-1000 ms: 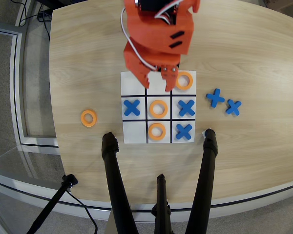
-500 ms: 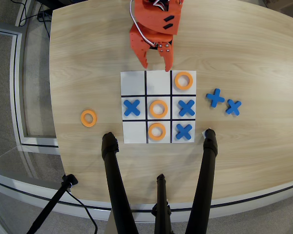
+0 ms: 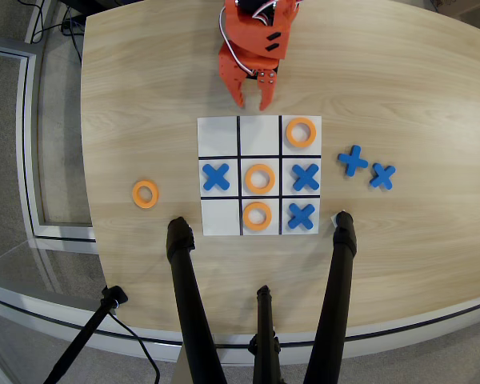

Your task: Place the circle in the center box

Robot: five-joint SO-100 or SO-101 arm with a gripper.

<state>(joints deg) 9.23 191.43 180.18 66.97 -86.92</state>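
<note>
**Gripper empty above the board, circle in the middle cell**

Orange gripper (image 3: 252, 104) is hanging over the bare table (image 3: 144, 88) at 12 o'clock from the grid board (image 3: 220, 136), its two fingertips pointing toward the board's top edge with a narrow gap between them and nothing held there. Just below it, the board's top row is showing two blank cells and an orange ring (image 3: 302, 133) in the 1 o'clock corner. The circle (image 3: 260, 178) is lying flat inside the center box (image 3: 260, 162), apart from the gripper. Blue crosses are sitting at 9 o'clock (image 3: 216, 177) and 3 o'clock (image 3: 306, 177) of it, another ring (image 3: 257, 215) at 6 o'clock, and a third cross (image 3: 302, 215) at 5 o'clock. Off the board, a spare ring (image 3: 145, 194) is lying at 9 o'clock and two crosses (image 3: 353, 160) (image 3: 382, 175) at 3 o'clock. Black tripod legs (image 3: 188, 296) are crossing the table's near edge at 6 o'clock.
</note>
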